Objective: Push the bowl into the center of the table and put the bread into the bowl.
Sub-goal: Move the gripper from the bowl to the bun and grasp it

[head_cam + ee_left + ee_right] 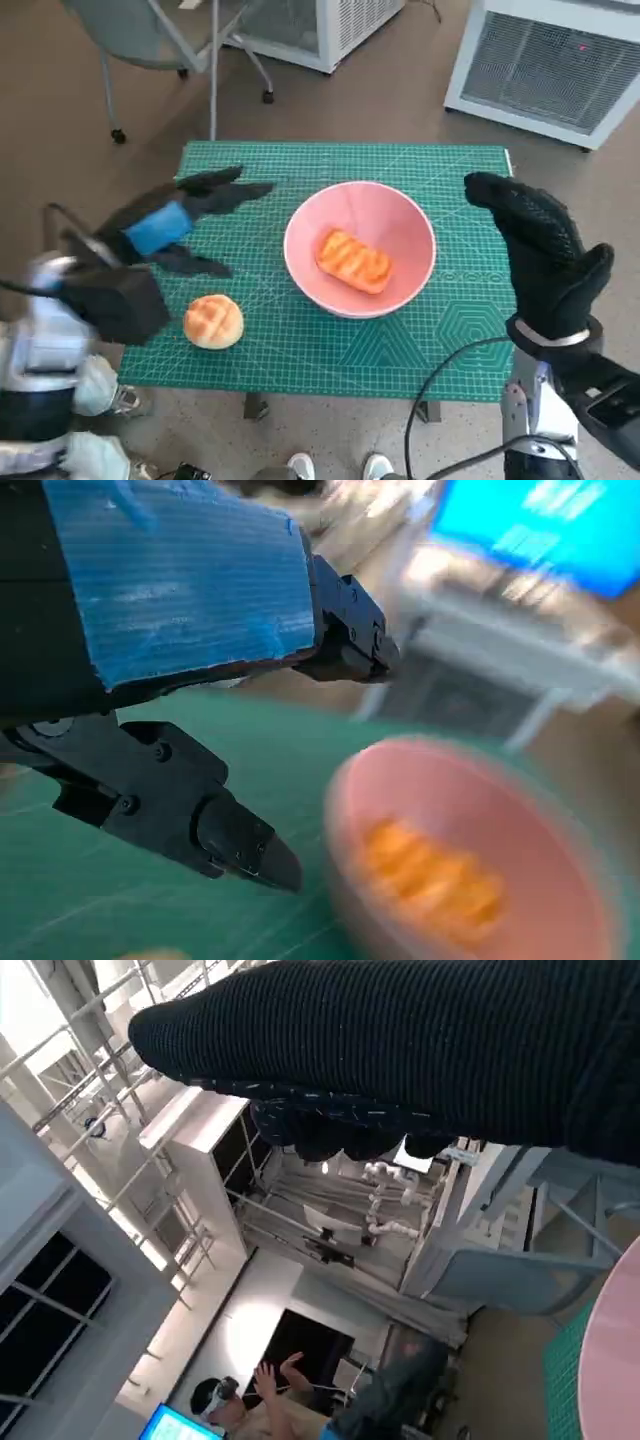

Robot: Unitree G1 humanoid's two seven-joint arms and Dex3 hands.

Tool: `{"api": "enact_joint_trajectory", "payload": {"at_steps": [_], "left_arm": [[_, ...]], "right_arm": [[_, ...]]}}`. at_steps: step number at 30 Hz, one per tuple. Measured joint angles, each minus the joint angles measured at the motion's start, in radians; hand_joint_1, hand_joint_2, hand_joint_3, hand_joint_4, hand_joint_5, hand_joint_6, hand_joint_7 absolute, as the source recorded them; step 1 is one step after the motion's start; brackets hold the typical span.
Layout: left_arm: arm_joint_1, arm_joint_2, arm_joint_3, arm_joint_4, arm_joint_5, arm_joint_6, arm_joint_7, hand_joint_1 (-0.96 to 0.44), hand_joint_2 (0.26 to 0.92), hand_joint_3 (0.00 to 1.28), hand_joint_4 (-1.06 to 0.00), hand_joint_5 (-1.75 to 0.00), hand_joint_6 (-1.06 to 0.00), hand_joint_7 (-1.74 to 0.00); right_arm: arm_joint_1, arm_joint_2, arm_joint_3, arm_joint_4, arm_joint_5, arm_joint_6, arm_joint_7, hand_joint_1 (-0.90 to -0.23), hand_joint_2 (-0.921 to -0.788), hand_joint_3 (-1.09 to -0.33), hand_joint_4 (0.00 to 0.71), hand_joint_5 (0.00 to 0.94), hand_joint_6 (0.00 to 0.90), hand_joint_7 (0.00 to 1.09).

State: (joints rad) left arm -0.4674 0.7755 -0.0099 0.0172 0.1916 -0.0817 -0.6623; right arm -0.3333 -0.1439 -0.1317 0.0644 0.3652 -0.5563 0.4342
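My left hand hovers open and empty at centre left; my right hand, also open, holds nothing. The pink bowl sits mid-frame with 1 bread inside. A round bun lies lower left on the green mat; a chair stands upper left.

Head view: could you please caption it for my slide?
Pink bowl holding one bread; round bun outside; both hands open.

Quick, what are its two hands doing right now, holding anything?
Left hand: open, fingers apart, holding nothing.
Right hand: open, raised beside the bowl, holding nothing.
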Motion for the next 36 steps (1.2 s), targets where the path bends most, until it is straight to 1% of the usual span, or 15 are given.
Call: {"api": "enact_joint_trajectory", "payload": {"at_steps": [6,12,24,31,36], "left_arm": [[0.029,0.09,0.004,-0.045,-0.011,0.099,-0.125,-0.29,0.749,0.0,-0.18,0.0,-0.36,0.0],[0.066,0.124,0.007,-0.067,-0.04,0.117,-0.192,-0.24,0.734,0.0,-0.18,0.0,-0.36,0.0],[0.172,0.136,0.015,-0.092,-0.071,0.104,-0.227,-0.19,0.73,0.0,-0.2,0.0,-0.36,0.0],[0.199,0.144,0.01,-0.109,-0.069,0.112,-0.236,-0.18,0.735,0.0,-0.21,-0.01,-0.36,0.0],[0.204,0.143,-0.02,-0.118,-0.047,0.132,-0.238,-0.17,0.738,0.0,-0.22,-0.01,-0.37,0.0]], "right_arm": [[-0.006,0.002,0.004,0.016,-0.009,-0.001,0.0,-0.671,-0.921,-0.67,0.076,0.005,-0.001,0.43],[-0.012,0.004,0.007,0.027,-0.009,-0.003,0.001,-0.675,-0.921,-0.671,0.075,0.004,-0.001,0.43],[-0.021,0.004,0.01,0.041,-0.005,-0.004,0.015,-0.678,-0.921,-0.67,0.075,0.004,-0.001,0.41],[-0.03,0.004,0.009,0.048,0.006,-0.003,0.022,-0.678,-0.921,-0.669,0.076,0.003,-0.001,0.41],[-0.034,0.003,0.01,0.051,0.01,-0.001,0.028,-0.677,-0.921,-0.669,0.071,0.001,-0.001,0.41]]}}
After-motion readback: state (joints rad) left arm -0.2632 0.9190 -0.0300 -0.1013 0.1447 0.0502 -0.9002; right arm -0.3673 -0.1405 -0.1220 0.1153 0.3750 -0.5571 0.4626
